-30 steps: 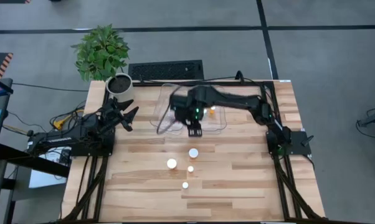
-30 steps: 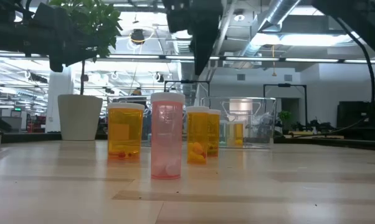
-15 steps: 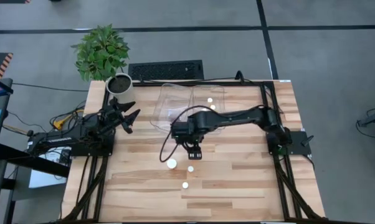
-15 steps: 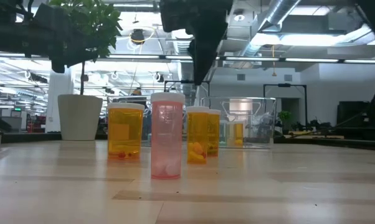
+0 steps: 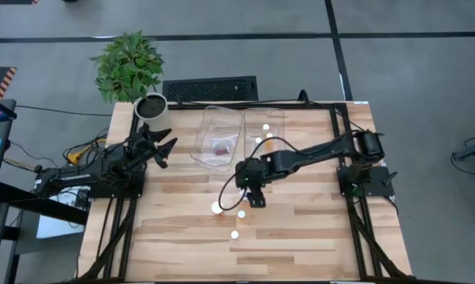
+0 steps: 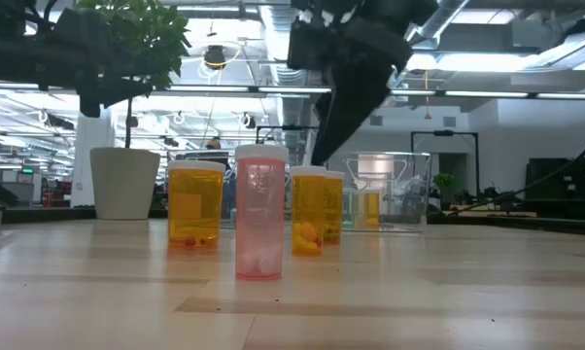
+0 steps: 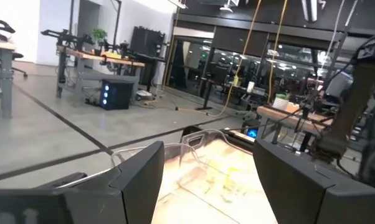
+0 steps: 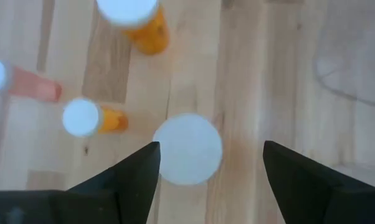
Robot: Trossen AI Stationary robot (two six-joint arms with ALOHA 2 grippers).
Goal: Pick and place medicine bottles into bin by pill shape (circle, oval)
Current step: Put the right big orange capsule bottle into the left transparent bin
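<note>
Several medicine bottles with white caps stand upright mid-table: a wide orange one (image 8: 187,149), another wide orange one (image 5: 217,207), a small orange one (image 5: 241,213) and a pink one (image 5: 234,234). My right gripper (image 5: 253,197) hangs open above the first, slanting down, one finger on either side of its cap and clear of it (image 8: 210,146). More bottles (image 5: 266,126) stand in the right clear bin (image 5: 278,118). My left gripper (image 5: 162,147) waits open at the table's left.
The left clear bin (image 5: 210,118) holds a reddish thing (image 5: 222,147). A white plant pot (image 5: 151,106) stands at the far left corner. In the low view the bottles (image 6: 260,224) stand in a close row. Bare wood lies toward the near edge.
My right gripper has come away from over the bins toward the table's near edge and down, and now hangs slanting over the wide orange bottle. The bottles on the table have not moved.
</note>
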